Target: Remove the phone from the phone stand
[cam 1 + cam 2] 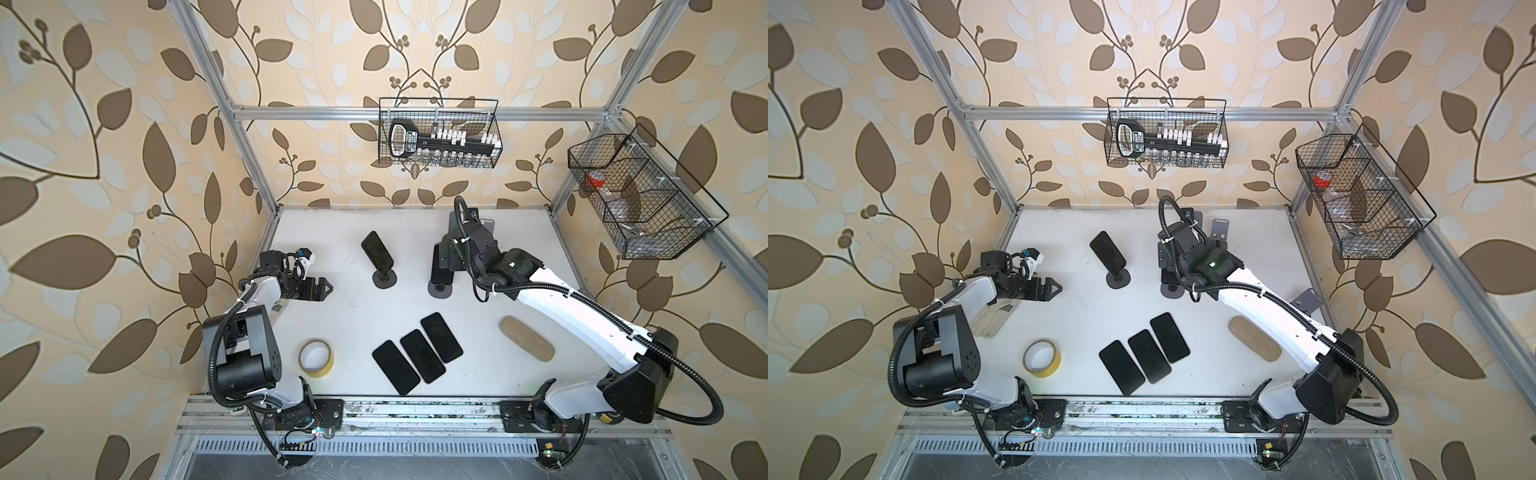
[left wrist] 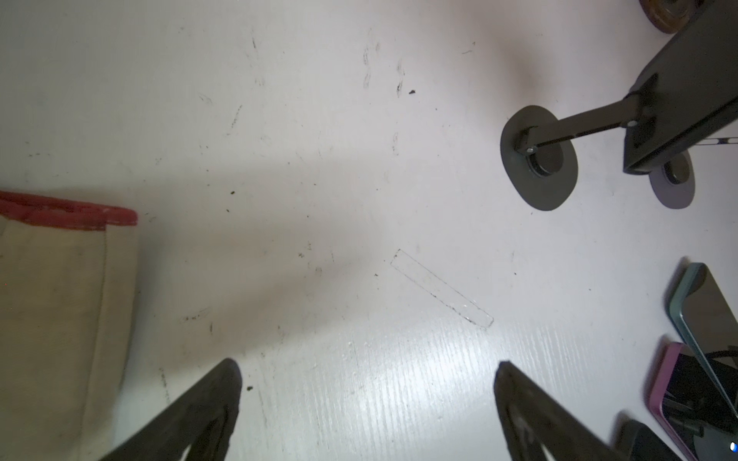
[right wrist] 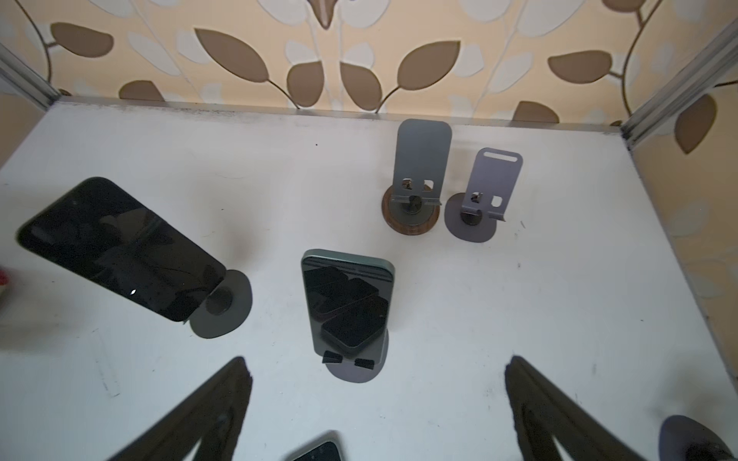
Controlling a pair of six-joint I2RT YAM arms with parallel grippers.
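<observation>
Nearest the robot's base, three flat phones (image 1: 417, 357) lie side by side on the table (image 1: 332, 232), with a tape roll (image 1: 316, 359) toward the left arm and a cork pad (image 1: 528, 338) toward the right. Further in, the left tool (image 2: 368, 367) hangs over bare table with its fingers spread, holding nothing. Beyond it, the right tool (image 3: 378, 362) is also spread wide and empty. It is poised just in front of the phone (image 3: 345, 303), which leans upright in its phone stand (image 3: 359, 373), screen toward the tool, bottom edge on two small lips. A second phone (image 1: 377, 253) sits tilted on a dark stand (image 1: 384, 279) nearby, apart from both tools. By the back wall, two empty stands (image 3: 423, 155) stand next to each other.

The step in hand looks like the approach, with the right tool lined up on its phone. The next move calls for bringing the spread fingers down astride the phone's long edges and closing firmly. The phone then has to be lifted up and clear of the lips without dragging the light stand along.
</observation>
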